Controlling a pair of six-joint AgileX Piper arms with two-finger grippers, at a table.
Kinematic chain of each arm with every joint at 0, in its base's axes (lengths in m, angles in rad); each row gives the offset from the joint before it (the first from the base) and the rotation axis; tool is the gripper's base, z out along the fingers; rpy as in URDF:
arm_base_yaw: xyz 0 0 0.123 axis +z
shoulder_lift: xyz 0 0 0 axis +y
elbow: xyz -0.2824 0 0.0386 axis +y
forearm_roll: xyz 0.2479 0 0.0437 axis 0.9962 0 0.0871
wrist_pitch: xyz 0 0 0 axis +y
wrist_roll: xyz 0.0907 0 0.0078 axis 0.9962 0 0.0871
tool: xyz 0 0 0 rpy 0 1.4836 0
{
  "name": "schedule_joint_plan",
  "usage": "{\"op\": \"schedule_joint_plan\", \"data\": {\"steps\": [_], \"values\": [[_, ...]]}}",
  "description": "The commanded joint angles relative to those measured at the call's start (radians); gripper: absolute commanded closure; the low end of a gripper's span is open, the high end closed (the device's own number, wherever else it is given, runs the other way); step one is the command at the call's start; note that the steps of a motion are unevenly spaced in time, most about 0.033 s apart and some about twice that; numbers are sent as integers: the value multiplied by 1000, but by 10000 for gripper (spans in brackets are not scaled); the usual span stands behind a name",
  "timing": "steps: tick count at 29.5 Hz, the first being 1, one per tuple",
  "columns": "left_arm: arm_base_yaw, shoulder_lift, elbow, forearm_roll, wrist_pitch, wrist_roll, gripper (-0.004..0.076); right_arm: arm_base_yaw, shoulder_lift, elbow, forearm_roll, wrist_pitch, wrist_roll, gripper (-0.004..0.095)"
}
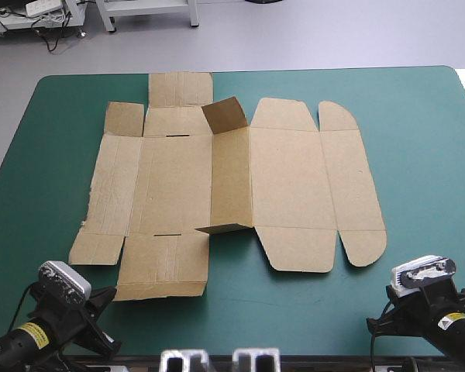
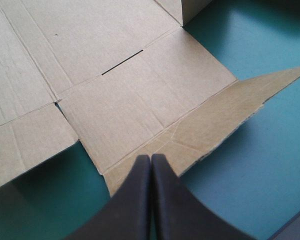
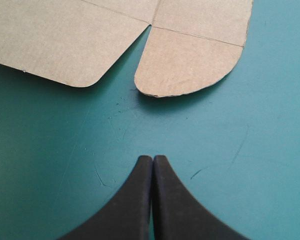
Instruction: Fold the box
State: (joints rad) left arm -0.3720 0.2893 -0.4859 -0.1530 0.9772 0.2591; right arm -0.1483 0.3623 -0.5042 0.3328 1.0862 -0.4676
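Note:
The brown box lies as a cut sheet spread nearly flat on the teal-green table, with one narrow middle panel and its small end flaps standing up. My left gripper is shut, its tip just over the near-left flap of the sheet. That arm sits at the near-left corner of the table. My right gripper is shut over bare cover, a short way before the rounded near-right flap. Its arm is at the near-right corner.
Teal-green cover shows to the right of the sheet and along the near edge. The sheet's far flap reaches close to the table's far edge.

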Motion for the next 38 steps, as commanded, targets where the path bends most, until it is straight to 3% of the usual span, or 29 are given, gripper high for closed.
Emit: {"op": "schedule_joint_plan", "data": {"steps": [1, 21, 31, 34, 38], "values": [[-5, 12, -25, -19, -60, -1, 734, -1, 9, -22, 17, -40, -3, 927], [-5, 44, -92, 27, -90, 32, 734, -1, 9, -22, 17, -44, -3, 927], [-5, 377, -449, 249, -239, 0, 734, -1, 9, -22, 17, -80, -3, 927], [-5, 492, -555, 374, -296, -107, 734, -1, 9, -22, 17, -80, -3, 927], [-5, 635, -649, 596, -278, -316, 734, -1, 9, -22, 17, -80, -3, 927]]}}
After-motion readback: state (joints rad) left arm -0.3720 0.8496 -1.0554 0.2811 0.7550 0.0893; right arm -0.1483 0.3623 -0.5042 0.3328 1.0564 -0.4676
